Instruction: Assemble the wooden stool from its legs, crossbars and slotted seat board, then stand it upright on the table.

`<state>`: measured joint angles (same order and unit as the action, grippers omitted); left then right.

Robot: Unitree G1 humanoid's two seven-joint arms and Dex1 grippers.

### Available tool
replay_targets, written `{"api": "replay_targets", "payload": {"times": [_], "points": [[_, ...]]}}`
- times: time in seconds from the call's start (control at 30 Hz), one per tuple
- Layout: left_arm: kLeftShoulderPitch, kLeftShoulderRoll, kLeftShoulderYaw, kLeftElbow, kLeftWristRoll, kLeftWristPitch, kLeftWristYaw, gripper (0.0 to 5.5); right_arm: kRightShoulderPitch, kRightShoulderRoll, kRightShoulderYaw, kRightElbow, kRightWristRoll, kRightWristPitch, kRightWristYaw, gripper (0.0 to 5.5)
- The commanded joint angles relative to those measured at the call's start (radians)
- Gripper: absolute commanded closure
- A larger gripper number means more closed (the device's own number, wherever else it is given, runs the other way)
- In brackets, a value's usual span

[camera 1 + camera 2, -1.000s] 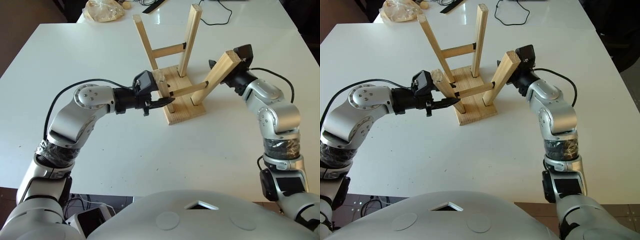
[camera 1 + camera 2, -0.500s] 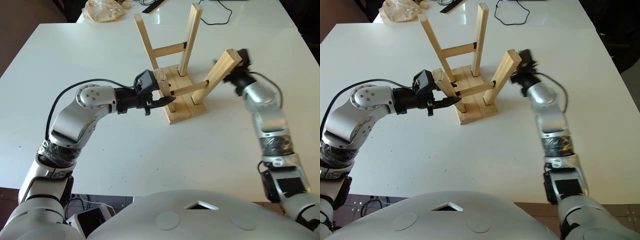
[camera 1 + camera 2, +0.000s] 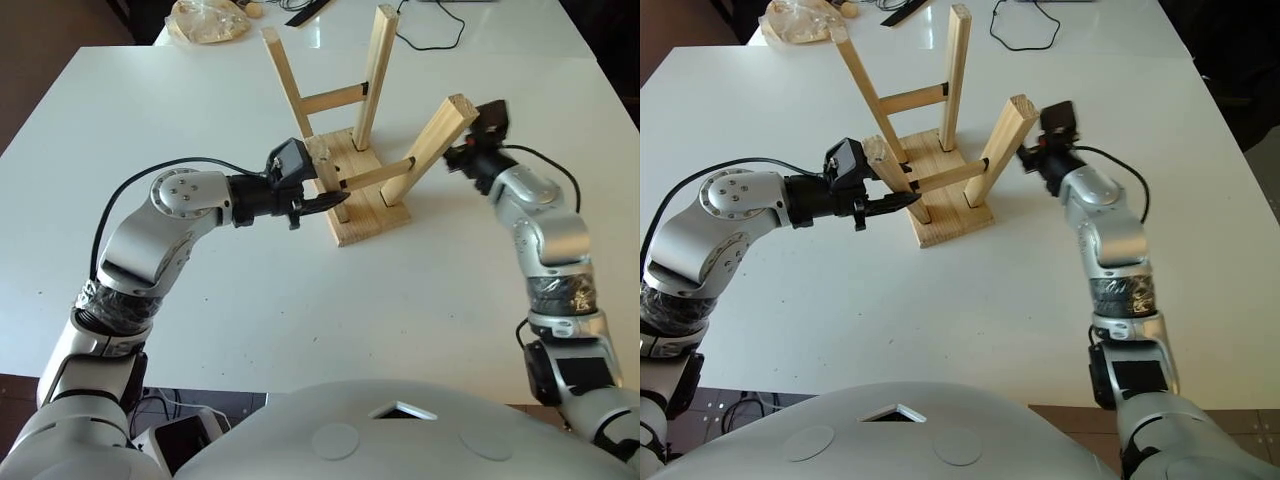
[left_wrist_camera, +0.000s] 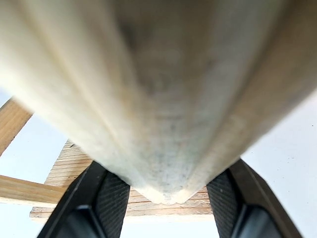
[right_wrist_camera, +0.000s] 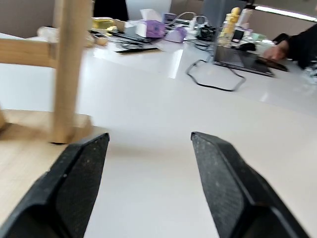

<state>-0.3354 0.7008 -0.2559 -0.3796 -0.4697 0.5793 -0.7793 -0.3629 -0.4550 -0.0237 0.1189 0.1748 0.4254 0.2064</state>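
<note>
The stool lies upside down with its slotted seat board [image 3: 368, 215] flat on the table and its legs pointing up. My left gripper [image 3: 328, 203] is shut on the near left leg [image 3: 322, 165], partway up, well above the board; that leg [image 4: 163, 89] looms between my dark fingers [image 4: 106, 198]. A crossbar [image 3: 375, 178] joins it to the tilted near right leg [image 3: 435, 135]. My right gripper [image 3: 460, 153] is open just right of that leg's upper part, its fingers [image 5: 79, 183] apart with nothing between them. The two far legs [image 3: 375, 70] stand joined by another crossbar [image 3: 335, 100].
A filled plastic bag [image 3: 208, 20] and a black cable [image 3: 430, 35] lie at the table's far edge. The white table [image 3: 150, 110] has free room to the left and in front of the stool. Clutter and a laptop [image 5: 242, 52] sit on a table beyond.
My right gripper has come off the top of the tilted right leg and now sits open slightly lower beside it. The left arm has held still on its leg.
</note>
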Motion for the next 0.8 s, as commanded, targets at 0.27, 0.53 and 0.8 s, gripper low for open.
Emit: {"api": "replay_targets", "payload": {"times": [0.27, 0.53, 0.8], "points": [[0.099, 0.026, -0.068, 0.055, 0.051, 0.101, -0.005, 3.46, -0.004, 0.093, 0.083, -0.179, 0.046, 0.061, 0.039, 2.44], [0.131, -0.005, -0.044, 0.016, 0.020, 0.138, 0.039, 3.46, -0.145, 0.281, 0.048, -0.607, 0.716, 0.592, -0.116, 2.44], [0.134, -0.014, 0.005, -0.090, -0.055, 0.136, 0.013, 3.09, -0.010, 0.042, 0.134, -0.391, 0.271, 0.356, 0.010, 2.44]]}}
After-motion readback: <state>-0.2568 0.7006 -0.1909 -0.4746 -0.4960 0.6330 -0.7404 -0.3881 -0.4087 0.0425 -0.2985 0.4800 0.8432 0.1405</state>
